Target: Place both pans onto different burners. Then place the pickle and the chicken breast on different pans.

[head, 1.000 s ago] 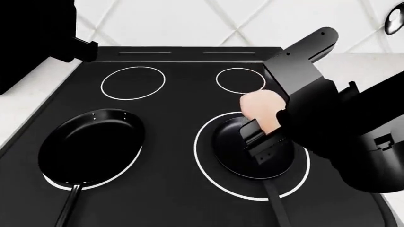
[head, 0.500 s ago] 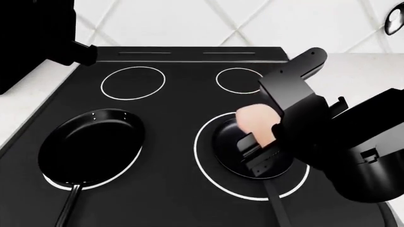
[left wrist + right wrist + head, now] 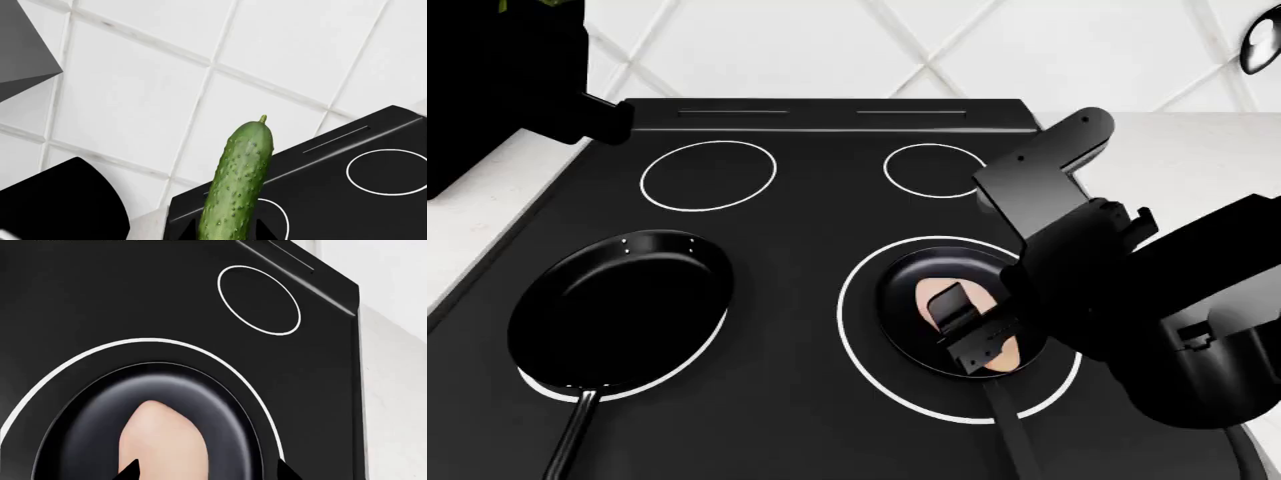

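Observation:
Two black pans sit on the stovetop's front burners: the left pan (image 3: pixel 621 310) on the front left burner (image 3: pixel 681 372), the right pan (image 3: pixel 908 270) on the large front right burner (image 3: pixel 851 300). The pale pink chicken breast (image 3: pixel 937 298) lies in the right pan, also seen in the right wrist view (image 3: pixel 163 440). My right gripper (image 3: pixel 968 325) hangs low over it, open, its tips (image 3: pixel 207 475) wide apart around the meat. My left gripper (image 3: pixel 230 236) is shut on the green pickle (image 3: pixel 240 175), held high over the stove's back left corner.
Two smaller white circles are drawn at the back of the stovetop, one at the left (image 3: pixel 707 175) and one at the right (image 3: pixel 934 170). White tiled wall (image 3: pixel 827 45) stands behind. White counter (image 3: pixel 1201 150) flanks the stove. My left arm (image 3: pixel 501 80) fills the upper left.
My right gripper has come down over the right pan with the chicken breast and opened. The meat now lies in the pan. The left pan has not moved.

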